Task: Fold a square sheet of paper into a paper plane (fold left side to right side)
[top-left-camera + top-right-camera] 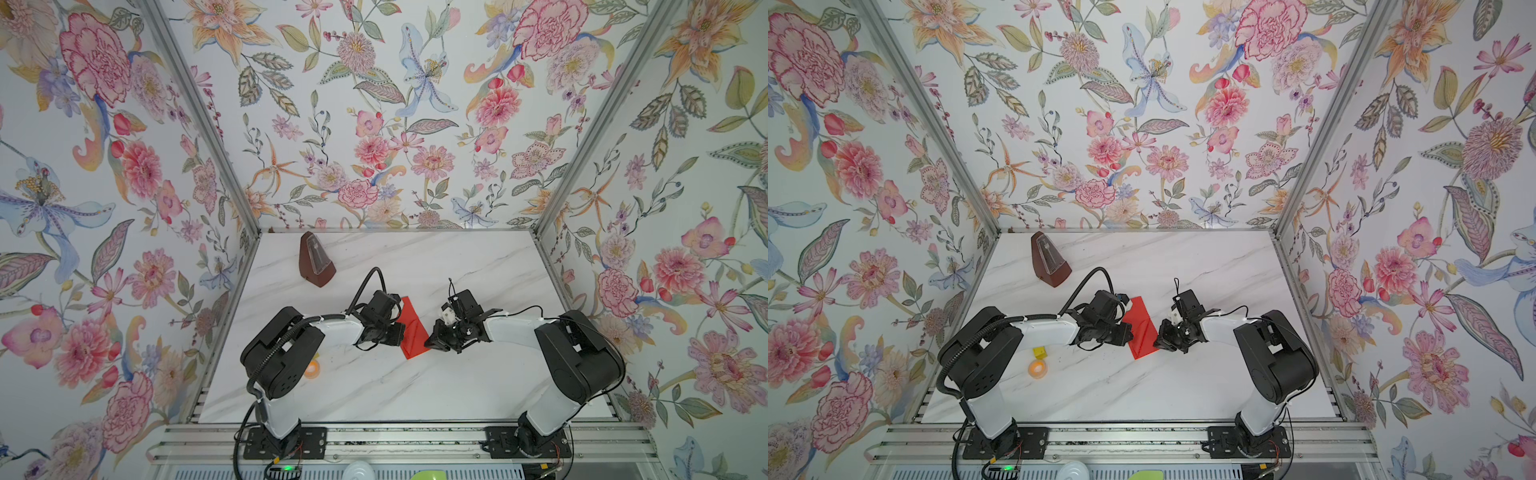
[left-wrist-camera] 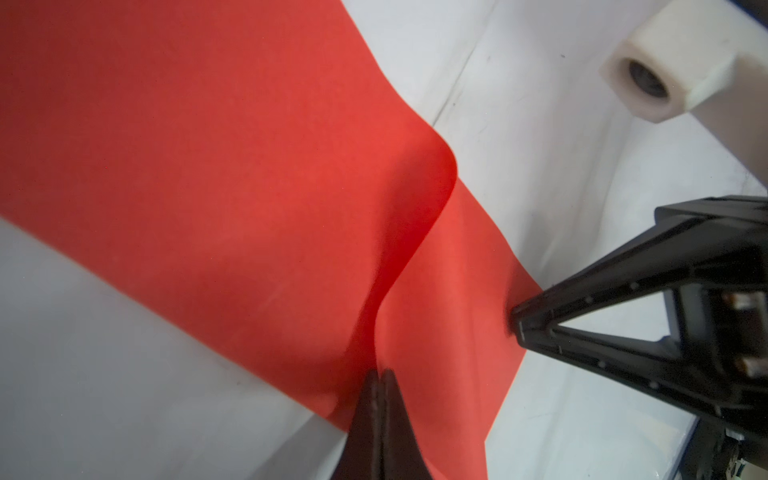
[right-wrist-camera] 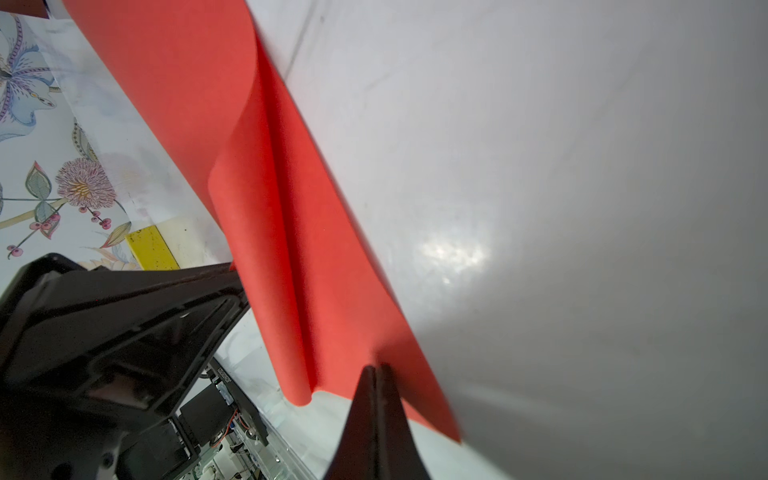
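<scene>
Left jaws and right jaws closed.

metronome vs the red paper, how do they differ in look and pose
The metronome is dark brown; the paper is bright red. The metronome stands as a tall pyramid; the paper lies low, folded over. The metronome sits alone at the far left; the paper is mid-table between the left gripper and right gripper. Both rest on the table.

Both top views look steeply down from high above the near edge, taking in the whole table (image 1: 457, 257). Each wrist view sits just behind its own arm's tips, very close to the square sheet of paper (image 2: 208, 166): the left one faces right toward the right gripper (image 2: 517, 328), the right one faces left toward the left gripper (image 3: 237, 270). All four share that sheet
</scene>
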`<move>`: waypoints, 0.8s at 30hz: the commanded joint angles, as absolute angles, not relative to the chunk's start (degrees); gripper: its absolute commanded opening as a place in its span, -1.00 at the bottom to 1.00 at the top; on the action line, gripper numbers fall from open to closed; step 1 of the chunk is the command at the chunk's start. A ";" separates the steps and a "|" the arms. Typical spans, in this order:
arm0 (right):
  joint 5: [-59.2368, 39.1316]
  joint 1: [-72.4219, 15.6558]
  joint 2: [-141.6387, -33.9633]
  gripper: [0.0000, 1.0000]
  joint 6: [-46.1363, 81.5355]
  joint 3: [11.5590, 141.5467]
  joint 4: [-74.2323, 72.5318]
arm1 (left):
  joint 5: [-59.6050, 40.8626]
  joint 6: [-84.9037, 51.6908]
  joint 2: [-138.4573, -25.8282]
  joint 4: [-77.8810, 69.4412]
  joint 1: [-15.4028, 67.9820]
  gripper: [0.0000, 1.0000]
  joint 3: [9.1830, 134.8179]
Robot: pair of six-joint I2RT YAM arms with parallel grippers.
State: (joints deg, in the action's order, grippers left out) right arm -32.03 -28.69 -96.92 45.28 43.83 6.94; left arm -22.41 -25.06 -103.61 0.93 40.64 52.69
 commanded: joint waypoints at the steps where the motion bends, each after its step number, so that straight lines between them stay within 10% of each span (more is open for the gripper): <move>1: -28.83 -28.74 -98.61 -0.95 44.19 43.94 11.37 | -22.32 -23.48 -105.63 3.95 39.99 -1.00 53.17; 24: -34.09 -33.30 -97.39 -0.31 58.08 39.37 -16.57 | -20.30 -38.27 -97.67 -12.46 40.00 -1.00 37.75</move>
